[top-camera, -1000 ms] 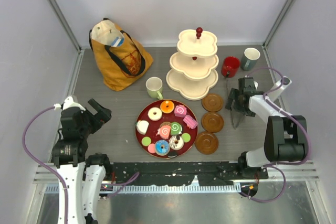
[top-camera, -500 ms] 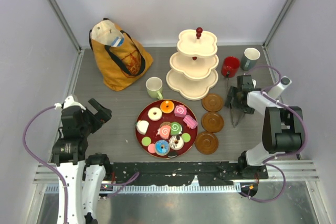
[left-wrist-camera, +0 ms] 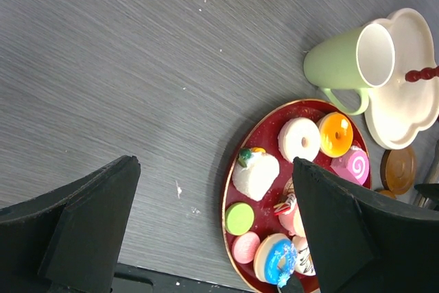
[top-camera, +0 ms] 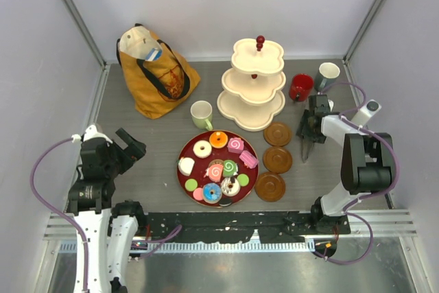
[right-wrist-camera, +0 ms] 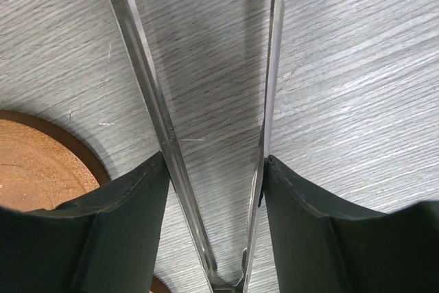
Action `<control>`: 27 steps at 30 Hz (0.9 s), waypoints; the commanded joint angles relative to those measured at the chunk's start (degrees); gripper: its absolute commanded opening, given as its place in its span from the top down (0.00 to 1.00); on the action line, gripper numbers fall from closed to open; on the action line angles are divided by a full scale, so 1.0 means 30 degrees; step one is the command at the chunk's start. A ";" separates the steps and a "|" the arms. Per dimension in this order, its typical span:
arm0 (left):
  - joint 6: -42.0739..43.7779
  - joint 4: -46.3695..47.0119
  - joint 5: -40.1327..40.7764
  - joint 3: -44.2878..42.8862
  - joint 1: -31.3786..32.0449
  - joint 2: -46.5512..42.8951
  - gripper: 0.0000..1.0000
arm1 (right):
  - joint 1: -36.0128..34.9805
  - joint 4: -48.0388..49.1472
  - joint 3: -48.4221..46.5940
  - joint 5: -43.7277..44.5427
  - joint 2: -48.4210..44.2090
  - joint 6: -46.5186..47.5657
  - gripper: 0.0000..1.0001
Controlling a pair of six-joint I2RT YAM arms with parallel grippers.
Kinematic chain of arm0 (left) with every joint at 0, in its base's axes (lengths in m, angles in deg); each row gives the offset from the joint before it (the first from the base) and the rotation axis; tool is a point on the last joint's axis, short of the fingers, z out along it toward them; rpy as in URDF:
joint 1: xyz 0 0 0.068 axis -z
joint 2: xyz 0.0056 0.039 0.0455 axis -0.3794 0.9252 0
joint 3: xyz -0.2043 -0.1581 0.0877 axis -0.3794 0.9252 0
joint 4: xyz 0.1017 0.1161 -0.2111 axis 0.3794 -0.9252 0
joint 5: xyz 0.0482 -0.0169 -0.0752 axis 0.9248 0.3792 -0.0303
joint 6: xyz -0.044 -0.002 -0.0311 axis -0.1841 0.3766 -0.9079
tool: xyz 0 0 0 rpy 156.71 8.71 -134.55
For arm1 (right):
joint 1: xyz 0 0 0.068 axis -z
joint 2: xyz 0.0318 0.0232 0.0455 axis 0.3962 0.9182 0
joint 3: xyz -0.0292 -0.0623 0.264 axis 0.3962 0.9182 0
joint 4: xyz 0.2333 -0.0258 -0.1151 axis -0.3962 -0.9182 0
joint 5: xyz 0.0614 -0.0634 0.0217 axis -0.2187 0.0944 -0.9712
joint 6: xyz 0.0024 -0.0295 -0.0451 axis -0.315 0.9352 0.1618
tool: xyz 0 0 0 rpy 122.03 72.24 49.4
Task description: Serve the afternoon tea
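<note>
Nothing is served yet. The pastries (top-camera: 216,169) all sit on the red tray (top-camera: 180,176) and the 3-tier stand (top-camera: 252,111) is bare. The red mug (top-camera: 300,87), green mug (top-camera: 201,114) and grey-blue mug (top-camera: 328,73) stand off the 3 saucers (top-camera: 278,159). The right jaws pinch the tongs (right-wrist-camera: 147,87) on the worktop (top-camera: 151,149); the left jaws gape, holding nothing.

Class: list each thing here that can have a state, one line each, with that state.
left gripper: open, empty.
right gripper: closed on the tongs.
tongs: arms apart.
pale green mug: upright, empty.
red mug: upright.
grey-blue mug: upright, empty.
tiered stand: all tiers bare.
tray: loaded with pastries.
saucers: bare.
tote bag: mouth open.
</note>
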 commanded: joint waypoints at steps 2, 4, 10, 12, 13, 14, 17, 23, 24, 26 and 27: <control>-0.0194 0.0040 0.0178 -0.0056 -0.0093 0.0223 0.00 | 0.0114 -0.0449 0.0069 0.0785 -0.0148 -0.0422 0.46; -0.0194 0.0040 0.0758 -0.0056 -0.0094 0.0194 0.00 | 0.0114 -0.0770 0.0128 0.1048 -0.0587 -0.0686 0.51; -0.0224 0.0011 0.0793 -0.0027 -0.0122 0.0106 0.00 | 0.0114 -0.3052 -0.0222 0.1459 -0.2926 -0.1595 0.58; -0.0253 0.0011 0.0793 -0.0027 -0.0123 0.0048 0.00 | 0.0114 -0.3872 -0.0252 0.1518 -0.4038 -0.1917 0.58; -0.0253 0.0011 0.0793 -0.0027 -0.0094 0.0018 0.00 | 0.0114 -0.4110 -0.0252 0.1402 -0.4365 -0.2034 0.58; -0.0253 -0.0018 0.0764 -0.0027 -0.0093 -0.0069 0.00 | 0.0114 -0.4663 -0.0281 0.1198 -0.5151 -0.2093 0.58; -0.0253 0.0069 0.0705 0.0031 -0.0123 -0.0274 0.00 | 0.0114 -0.5924 -0.0398 0.0611 -0.6707 -0.2386 0.58; -0.0253 0.0098 0.0500 0.0090 -0.0122 -0.0480 0.00 | 0.0114 -0.7478 -0.1099 -0.0996 -1.1126 -0.2358 0.55; -0.0253 0.0128 0.0471 0.0090 -0.0123 -0.0451 0.00 | 0.0114 -0.7568 -0.1247 -0.1292 -1.1542 -0.2241 0.55; -0.0253 0.0128 0.0441 0.0090 -0.0093 -0.0392 0.00 | 0.0114 -0.8036 -0.1978 -0.2258 -1.2802 -0.1949 0.55; -0.0253 0.0128 0.0441 0.0090 -0.0093 -0.0334 0.00 | 0.0085 -0.8357 -0.2590 -0.2929 -1.3560 -0.1802 0.55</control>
